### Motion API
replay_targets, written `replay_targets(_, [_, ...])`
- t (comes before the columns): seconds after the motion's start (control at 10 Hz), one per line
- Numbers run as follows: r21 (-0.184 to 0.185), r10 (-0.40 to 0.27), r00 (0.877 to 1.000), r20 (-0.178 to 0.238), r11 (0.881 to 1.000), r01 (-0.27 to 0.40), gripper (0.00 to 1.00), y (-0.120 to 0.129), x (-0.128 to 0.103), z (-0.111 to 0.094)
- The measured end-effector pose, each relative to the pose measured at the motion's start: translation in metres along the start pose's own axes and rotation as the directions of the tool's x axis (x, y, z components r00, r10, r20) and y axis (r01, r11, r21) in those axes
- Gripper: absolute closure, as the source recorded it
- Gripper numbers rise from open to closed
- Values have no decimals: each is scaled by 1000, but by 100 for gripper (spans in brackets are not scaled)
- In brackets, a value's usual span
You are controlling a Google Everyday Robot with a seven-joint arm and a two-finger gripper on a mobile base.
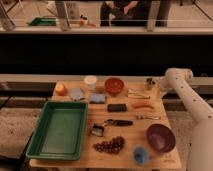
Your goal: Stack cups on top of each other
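The light blue round cup (140, 154) stands at the front edge of the wooden table (130, 132), just left of the purple bowl (160, 137). A small dark silvery metal cup (150, 83) shows at the table's back right corner. My white arm comes up along the right side and bends left at the back. My gripper (153, 83) is right at the metal cup; how it stands around the cup is hidden. The two cups are far apart, one at the back, one at the front.
A green tray (59, 129) fills the left side. A red bowl (114, 85), a white cup (90, 81) and an orange fruit (60, 89) line the back. A black block (116, 107), utensils, a black-handled tool (118, 122) and grapes (109, 145) lie mid-table.
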Motion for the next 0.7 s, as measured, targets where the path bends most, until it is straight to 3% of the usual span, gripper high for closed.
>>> replay_targets(0.7, [3,-4,1000,25,1000,4,20,-10,-6,17])
